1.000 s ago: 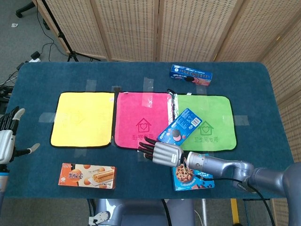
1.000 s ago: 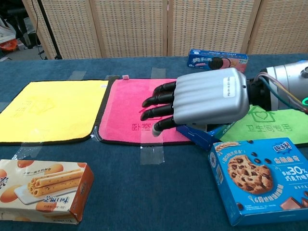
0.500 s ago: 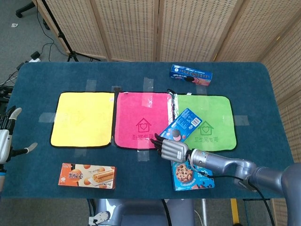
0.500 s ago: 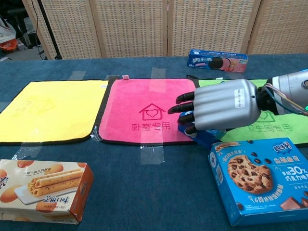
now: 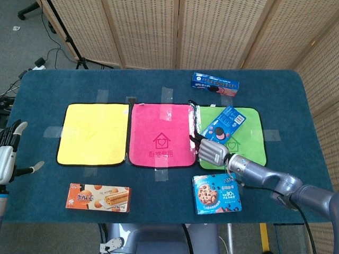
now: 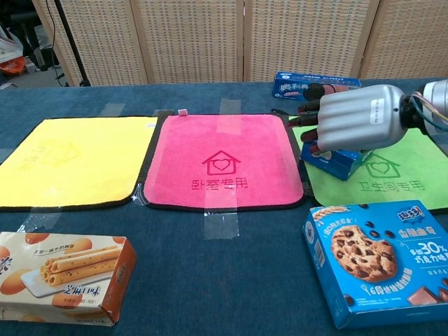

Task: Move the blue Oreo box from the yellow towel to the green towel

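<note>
Right hand (image 5: 213,150): silver five-finger hand, back plate up, dark fingers curled over the near end of the blue Oreo box; it appears to grip the box, though the contact under the palm is hidden.

Blue Oreo box (image 5: 225,123): slim rectangular cardboard carton under and just beyond the right hand, lying diagonally on the green towel. Judged light, stiff, with a glossy and rather slippery skin; thin walls would dent under a hard squeeze. Best hold: across the narrow width near mid-length.

Green towel (image 5: 249,119): soft square cloth beneath the hand.

Pink towel (image 5: 159,135): just to the hand's left.

Yellow towel (image 5: 95,132): further left, well apart, bare.

Chocolate-chip cookie box (image 5: 217,193): blue, flat, nearer the robot than the hand.

Second blue Oreo box (image 5: 214,83): beyond the green towel.

Orange wafer-roll box (image 5: 98,197): far left, near edge.

Left hand (image 5: 8,156): at the table's left edge, fingers spread, holding nothing.
</note>
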Tool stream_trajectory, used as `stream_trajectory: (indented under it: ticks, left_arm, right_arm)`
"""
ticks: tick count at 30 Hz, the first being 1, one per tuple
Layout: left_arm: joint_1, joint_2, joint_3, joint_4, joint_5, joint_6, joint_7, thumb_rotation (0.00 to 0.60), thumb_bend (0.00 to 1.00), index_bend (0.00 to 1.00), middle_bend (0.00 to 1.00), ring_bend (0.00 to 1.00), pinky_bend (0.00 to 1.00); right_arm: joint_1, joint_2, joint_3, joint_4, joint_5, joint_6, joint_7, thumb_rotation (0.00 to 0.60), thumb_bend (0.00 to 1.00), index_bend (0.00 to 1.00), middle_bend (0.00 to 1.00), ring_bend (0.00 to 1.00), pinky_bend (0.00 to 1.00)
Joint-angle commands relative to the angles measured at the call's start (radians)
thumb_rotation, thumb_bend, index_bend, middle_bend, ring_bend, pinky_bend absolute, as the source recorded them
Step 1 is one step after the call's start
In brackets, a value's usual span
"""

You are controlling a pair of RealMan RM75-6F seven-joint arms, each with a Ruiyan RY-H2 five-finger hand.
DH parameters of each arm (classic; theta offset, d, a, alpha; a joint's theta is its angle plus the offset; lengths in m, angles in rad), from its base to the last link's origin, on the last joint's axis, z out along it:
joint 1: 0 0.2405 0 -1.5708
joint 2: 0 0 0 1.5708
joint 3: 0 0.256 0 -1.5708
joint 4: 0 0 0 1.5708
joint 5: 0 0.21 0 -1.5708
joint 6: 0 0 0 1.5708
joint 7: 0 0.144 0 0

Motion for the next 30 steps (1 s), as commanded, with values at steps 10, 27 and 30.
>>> stream_trajectory:
  ticks: [10, 27, 30]
  left_arm:
    - [0.008, 0.009, 0.008, -0.003, 0.013, 0.008, -0.015, 0.600, 0.00, 0.00, 0.00, 0.00, 0.00]
    - [0.064, -0.072, 0.061, 0.119, 0.120, 0.129, 0.029, 0.600, 0.00, 0.00, 0.00, 0.00, 0.00]
    - [0.070, -0.088, 0.065, 0.147, 0.141, 0.150, 0.023, 0.600, 0.00, 0.00, 0.00, 0.00, 0.00]
  right_arm:
    - [-0.071, 0.043, -0.034, 0.141, -0.300, 0.658, 0.406, 0.600, 0.82, 0.31, 0.20, 0.16, 0.27]
    - [-0.596, 0.186, 0.039, -0.328, 0.298, 0.835, 0.367, 0.600, 0.00, 0.00, 0.00, 0.00, 0.02]
    - [-0.649, 0.170, 0.030, -0.343, 0.310, 0.857, 0.381, 0.600, 0.00, 0.00, 0.00, 0.00, 0.00]
